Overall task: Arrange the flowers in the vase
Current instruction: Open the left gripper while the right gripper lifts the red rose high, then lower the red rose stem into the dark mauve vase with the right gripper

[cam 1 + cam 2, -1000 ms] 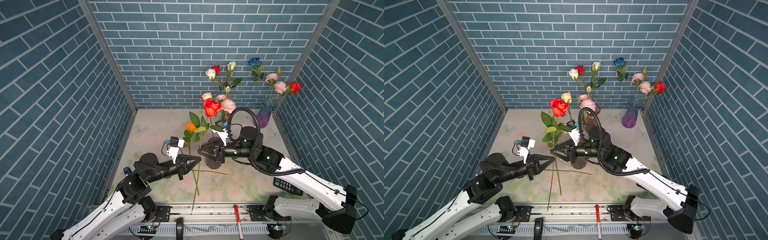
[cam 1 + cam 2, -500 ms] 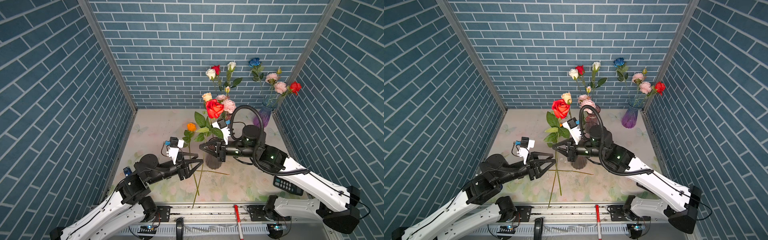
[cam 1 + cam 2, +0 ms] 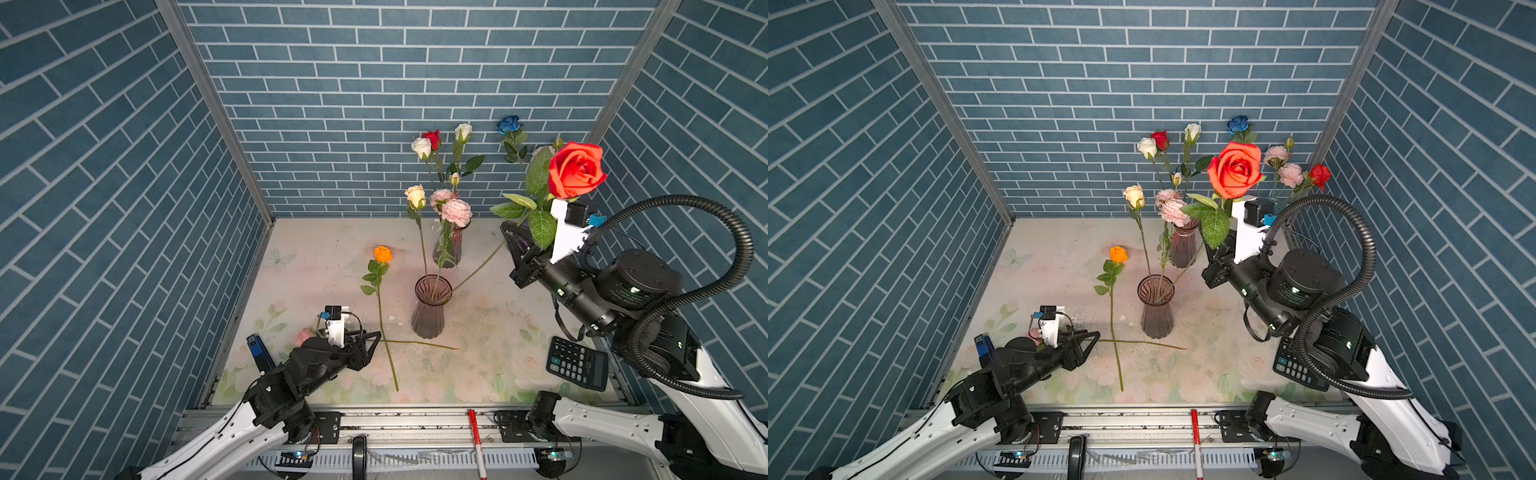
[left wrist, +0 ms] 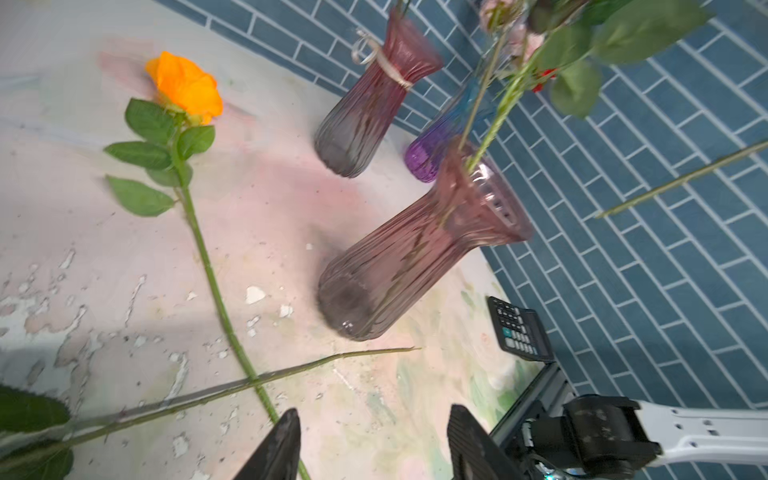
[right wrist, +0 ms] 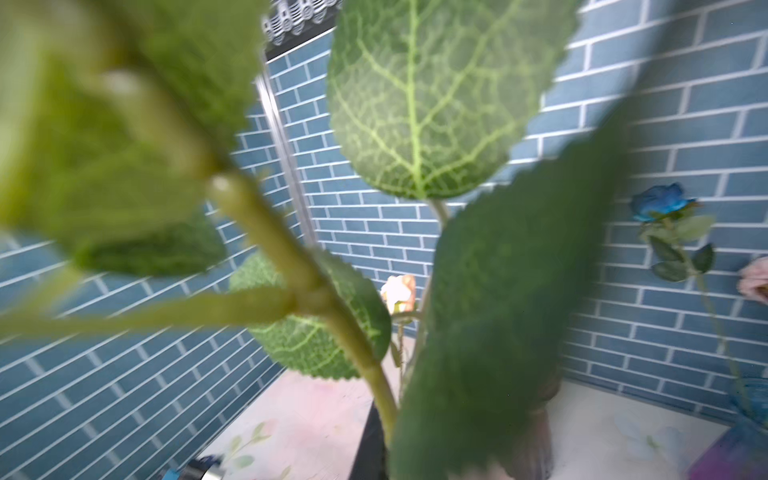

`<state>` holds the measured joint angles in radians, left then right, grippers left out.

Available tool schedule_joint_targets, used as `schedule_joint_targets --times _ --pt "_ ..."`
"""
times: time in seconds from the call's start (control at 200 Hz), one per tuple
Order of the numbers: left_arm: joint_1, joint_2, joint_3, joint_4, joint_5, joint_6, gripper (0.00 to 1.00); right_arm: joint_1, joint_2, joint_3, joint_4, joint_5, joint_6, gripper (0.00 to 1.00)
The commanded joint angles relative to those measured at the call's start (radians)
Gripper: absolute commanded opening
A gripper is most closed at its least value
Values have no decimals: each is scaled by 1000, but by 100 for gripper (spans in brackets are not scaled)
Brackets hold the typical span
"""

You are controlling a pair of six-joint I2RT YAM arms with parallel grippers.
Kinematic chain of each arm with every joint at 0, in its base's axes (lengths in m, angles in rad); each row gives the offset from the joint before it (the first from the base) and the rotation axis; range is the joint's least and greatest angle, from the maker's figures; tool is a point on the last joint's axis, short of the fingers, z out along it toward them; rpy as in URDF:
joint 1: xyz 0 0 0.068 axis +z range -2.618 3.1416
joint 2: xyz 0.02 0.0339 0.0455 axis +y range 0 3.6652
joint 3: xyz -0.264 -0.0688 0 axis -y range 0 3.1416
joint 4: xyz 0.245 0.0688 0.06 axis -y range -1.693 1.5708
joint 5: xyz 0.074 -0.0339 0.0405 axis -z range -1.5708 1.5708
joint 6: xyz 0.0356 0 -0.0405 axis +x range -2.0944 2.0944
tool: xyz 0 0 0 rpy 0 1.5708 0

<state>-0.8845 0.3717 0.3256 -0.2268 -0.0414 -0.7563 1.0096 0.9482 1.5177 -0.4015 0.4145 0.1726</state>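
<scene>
My right gripper [image 3: 519, 245] [image 3: 1214, 249] is raised at the right and shut on the stem of a big red rose [image 3: 575, 168] [image 3: 1235, 168]. The stem's lower end hangs clear of the mouth of the ribbed pink vase [image 3: 430, 311] [image 3: 1156, 316] mid-table, which holds a cream rose [image 3: 415, 195]. In the right wrist view, leaves hide most of the right gripper [image 5: 388, 449]. My left gripper [image 3: 376, 334] [image 4: 374, 415] stands open and empty, low beside the stem of an orange rose [image 3: 382, 254] [image 4: 187, 87] lying on the table.
A second stem [image 3: 415, 344] lies across the orange rose's stem, its pink bloom [image 3: 304, 336] by my left wrist. A back vase [image 3: 449, 249] holds several flowers. A blue-purple vase [image 4: 432, 153] stands far right. A calculator [image 3: 577, 368] lies front right.
My left gripper opened and let go of the red rose and drew back low. My right gripper shut on its stem and carried it up and to the right.
</scene>
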Motion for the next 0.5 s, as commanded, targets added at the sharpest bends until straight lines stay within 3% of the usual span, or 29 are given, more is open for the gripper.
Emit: schedule_joint_targets --times 0.0,0.205,0.495 --pt "-5 -14 -35 38 -40 -25 58 3 43 -27 84 141 -96 0" --pt "-5 -36 -75 68 -48 -34 57 -1 76 -82 181 188 -96 0" --pt "-5 -55 -88 71 -44 -37 55 -14 48 -283 405 213 32 0"
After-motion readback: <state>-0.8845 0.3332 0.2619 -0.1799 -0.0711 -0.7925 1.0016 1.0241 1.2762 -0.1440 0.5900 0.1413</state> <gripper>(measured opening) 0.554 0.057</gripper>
